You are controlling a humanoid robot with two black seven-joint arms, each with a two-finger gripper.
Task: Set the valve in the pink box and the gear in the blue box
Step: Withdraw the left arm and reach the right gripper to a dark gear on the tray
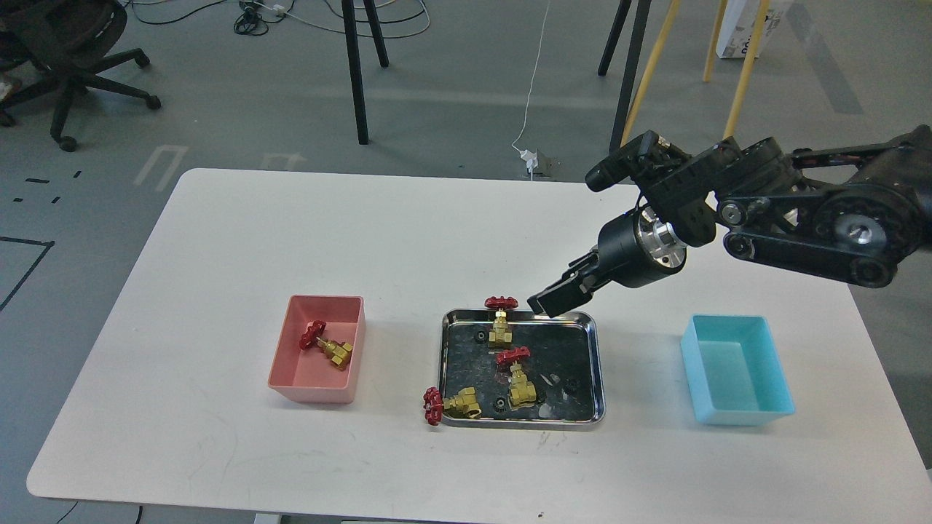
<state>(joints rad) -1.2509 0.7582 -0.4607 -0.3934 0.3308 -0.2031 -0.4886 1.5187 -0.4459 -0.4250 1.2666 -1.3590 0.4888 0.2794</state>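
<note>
One valve point(325, 348) lies in the pink box point(291, 378). The steel tray point(595, 364) holds two valves point(501, 324) point(517, 378); a third valve point(451, 404) hangs over its front left corner. Tiny black gears point(479, 336) point(499, 404) point(573, 381) lie in the tray. The blue box point(735, 367) at the right is empty. My right gripper point(559, 290) hangs above the tray's back right edge, fingers apart, holding nothing. My left gripper is out of view.
The white table's point(364, 240) edges run close behind and in front. Beyond it on the floor stand tripod legs point(355, 73), yellow poles point(648, 65), an office chair point(65, 51) and cables.
</note>
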